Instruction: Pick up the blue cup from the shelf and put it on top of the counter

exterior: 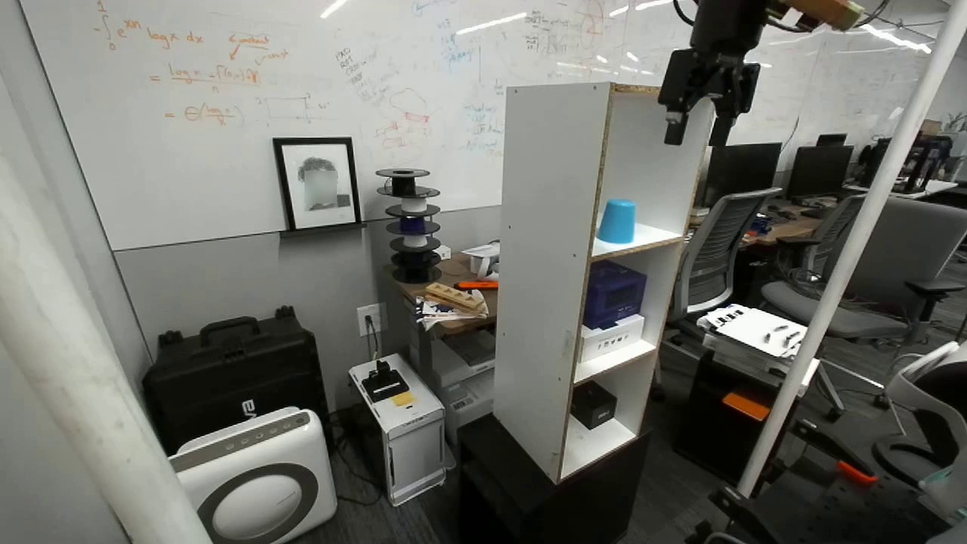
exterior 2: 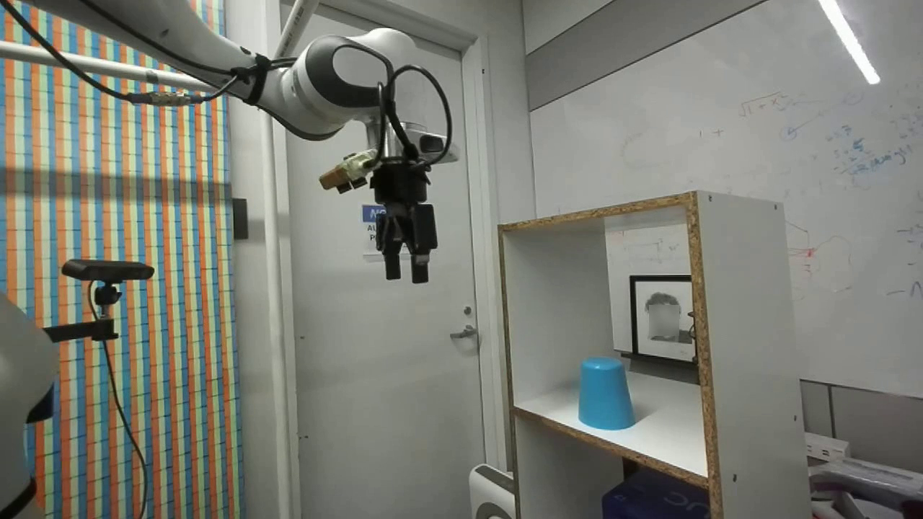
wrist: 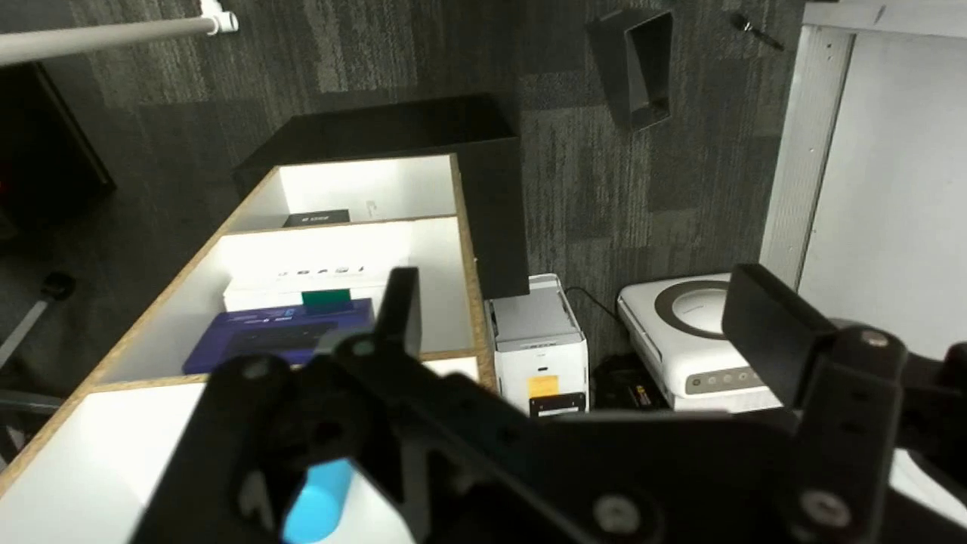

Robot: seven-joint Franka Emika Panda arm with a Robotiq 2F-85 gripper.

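Pincer [exterior 2: 407,274] points straight down with its two fingers [wrist: 778,329] spread apart, well apart from the blue cup [exterior 2: 606,395]. Lower than the pincer in both exterior views, the cup stands upside down, narrow end up, in the top compartment of the shelf [exterior: 545,264]. In the wrist view only part of the cup shows, behind the pincer's own black parts. The counter [exterior 2: 597,210], the shelf's top panel, has its front edge to the right of the pincer in an exterior view; which of the two is higher cannot be told. One compartment further below the pincer than the cup, a purple box [exterior: 616,293] rests on a white box [exterior: 613,338]. Lower again, a small black box [exterior: 594,406] sits in the bottom compartment, above a black base [exterior: 589,499]. Above the pincer, the arm [exterior 2: 299,94] reaches in from the upper left of an exterior view, and a pale door [exterior 2: 382,346] stands behind the pincer there. Far beneath it, the wrist view shows a white case [wrist: 538,351] and a white machine [wrist: 695,311].
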